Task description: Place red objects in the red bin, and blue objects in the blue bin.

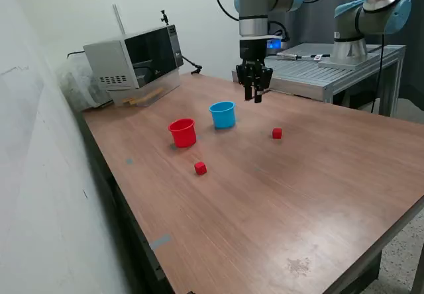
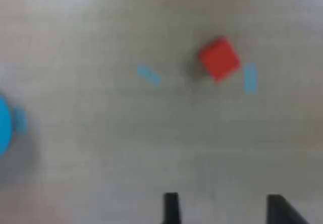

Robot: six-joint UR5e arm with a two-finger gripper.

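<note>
The red bin (image 1: 182, 133) and the light-blue bin (image 1: 223, 114) stand upright side by side on the wooden table (image 1: 278, 201). One red cube (image 1: 276, 133) lies to the exterior view's right of the blue bin. A second red cube (image 1: 200, 168) lies in front of the red bin. No blue cubes show in either view. My gripper (image 1: 256, 96) hangs above the table just to the exterior view's right of the blue bin, open and empty. The blurred wrist view shows the gripper (image 2: 224, 209), a red cube (image 2: 218, 58) and the blue bin's edge (image 2: 4, 125).
A microwave (image 1: 136, 59) stands at the table's far corner by the wall. A second robot arm (image 1: 368, 16) is mounted on a metal bench (image 1: 331, 75) behind the table. Two small light-blue marks (image 2: 149, 75) are on the tabletop near the cube.
</note>
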